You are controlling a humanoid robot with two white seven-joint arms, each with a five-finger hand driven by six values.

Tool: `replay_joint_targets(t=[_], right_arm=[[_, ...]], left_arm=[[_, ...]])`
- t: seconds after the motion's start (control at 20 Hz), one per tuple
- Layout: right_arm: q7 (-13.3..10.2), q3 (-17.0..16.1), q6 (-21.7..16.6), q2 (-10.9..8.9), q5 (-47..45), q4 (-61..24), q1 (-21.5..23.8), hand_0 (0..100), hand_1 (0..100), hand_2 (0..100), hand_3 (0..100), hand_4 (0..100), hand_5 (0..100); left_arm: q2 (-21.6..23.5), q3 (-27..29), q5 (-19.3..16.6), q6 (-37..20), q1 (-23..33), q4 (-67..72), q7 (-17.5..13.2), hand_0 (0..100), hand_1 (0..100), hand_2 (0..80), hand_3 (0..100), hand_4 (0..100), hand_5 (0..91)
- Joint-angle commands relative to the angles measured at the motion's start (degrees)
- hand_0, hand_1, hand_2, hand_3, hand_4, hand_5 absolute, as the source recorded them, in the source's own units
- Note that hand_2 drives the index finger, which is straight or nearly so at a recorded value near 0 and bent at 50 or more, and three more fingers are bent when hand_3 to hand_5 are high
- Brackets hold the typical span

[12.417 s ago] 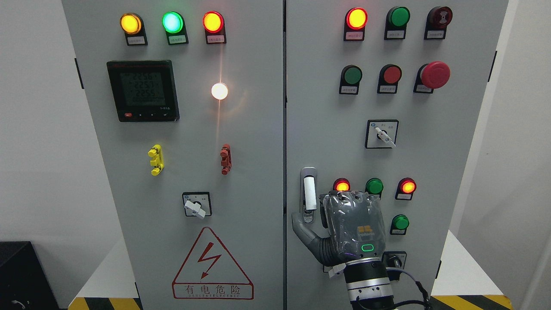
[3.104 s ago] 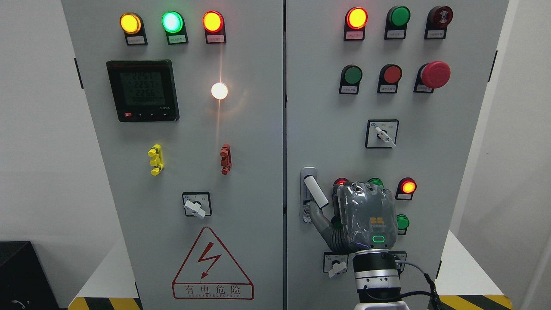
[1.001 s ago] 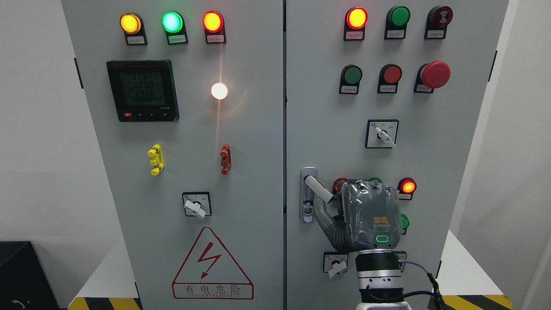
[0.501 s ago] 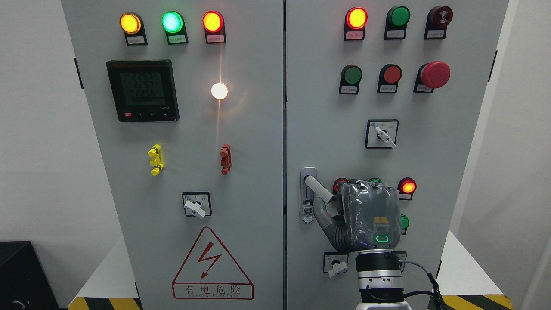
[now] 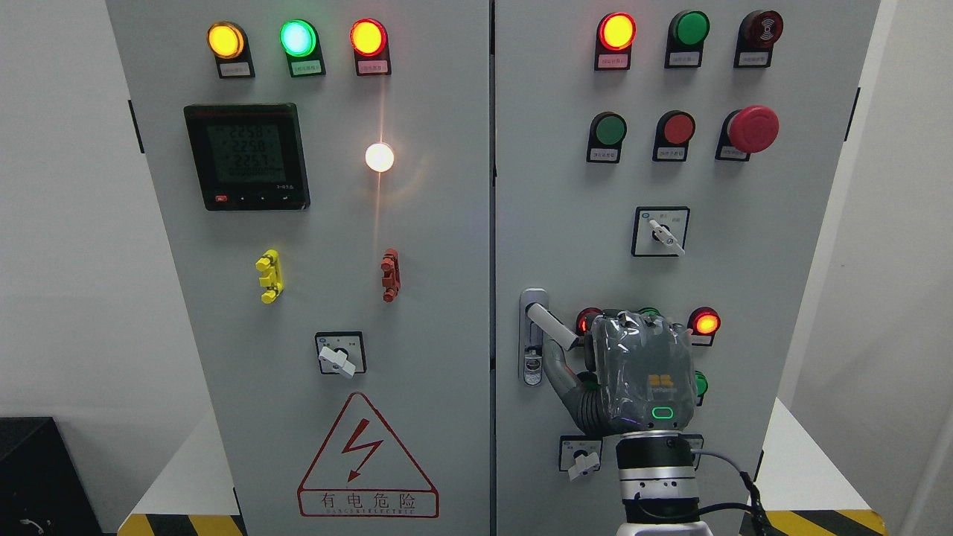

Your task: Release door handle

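Observation:
The white door handle [image 5: 552, 325] sits on the right cabinet door [image 5: 566, 223], swung out of its grey mount [image 5: 531, 339] and tilted down to the right. My right hand [image 5: 579, 348] comes up from the bottom edge, with its plastic-wrapped back facing the camera. Its fingers curl around the handle's lower tip, and the thumb [image 5: 557, 366] lies just beneath the lever. The fingertips are hidden behind the hand. My left arm does not show.
Indicator lamps [image 5: 704, 323] and green buttons surround the hand, some hidden behind it. A rotary switch [image 5: 581, 455] sits just left of the wrist, another [image 5: 661, 231] above. A red emergency button [image 5: 753, 129] is at the upper right. The left door [image 5: 335, 223] carries a meter and a warning sign.
Since the earliest frame the handle has swung from upright to tilted right, and my hand has shifted right with it. Over the last second nothing has visibly moved.

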Motion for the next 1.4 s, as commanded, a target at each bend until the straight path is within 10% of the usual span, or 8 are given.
replay_joint_targets(t=[0.0,1.35], right_arm=[[0.0,-0.1,0.0,0.0,0.0,0.0,0.0,44,52,94,100,100,100],[-0.5,-0.1,0.1,-0.18,0.2,0.0,0.0,44,52,94,100,100,100]], left_arm=[[0.0,0.0,0.0,0.0,-1.6,1.7,0.0,12,56,0.0,0,0,0.0],[0.0,0.0,0.0,0.0,-1.5,1.7,0.0,12,56,0.0,0,0,0.0]])
